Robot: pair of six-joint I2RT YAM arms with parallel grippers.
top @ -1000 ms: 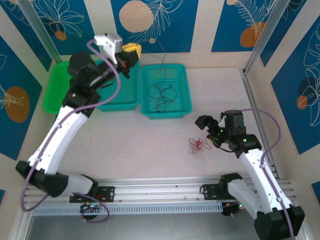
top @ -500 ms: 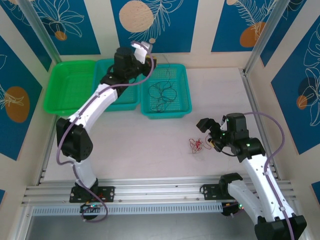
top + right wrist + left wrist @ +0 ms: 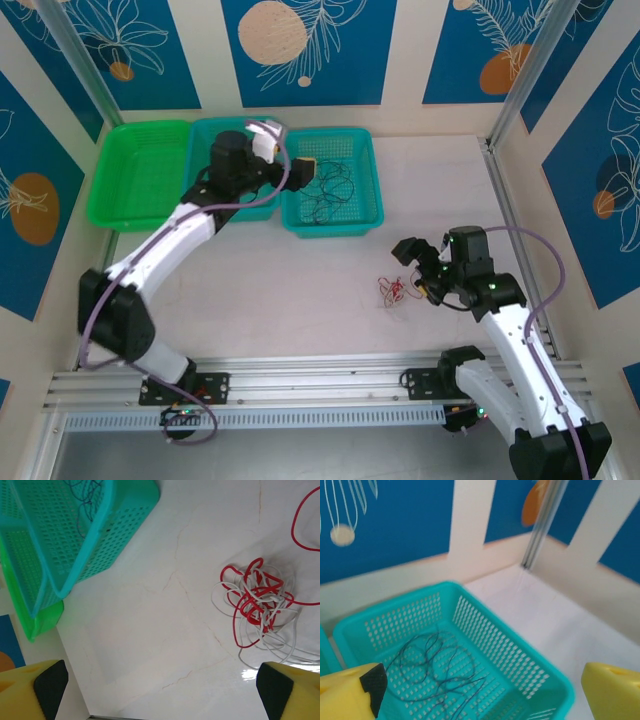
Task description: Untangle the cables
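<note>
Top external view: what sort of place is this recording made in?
Probably a purpose-built robot test cell, not a home: printed blue wall panels on aluminium posts box in a pale table, and both arms bolt to an aluminium rail at its near edge.

The left tool (image 3: 303, 168) has swung down from near the back wall to the teal basket's (image 3: 372, 180) left rim and opened wide. The black cable (image 3: 330, 188) now lies wholly inside.

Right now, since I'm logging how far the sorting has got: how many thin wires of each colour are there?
Thin black wire, coiled in the teal mesh basket: 1
Thin red wire, tangled on the table: 1
Thin white wire, tangled with the red: 1
Total: 3
</note>
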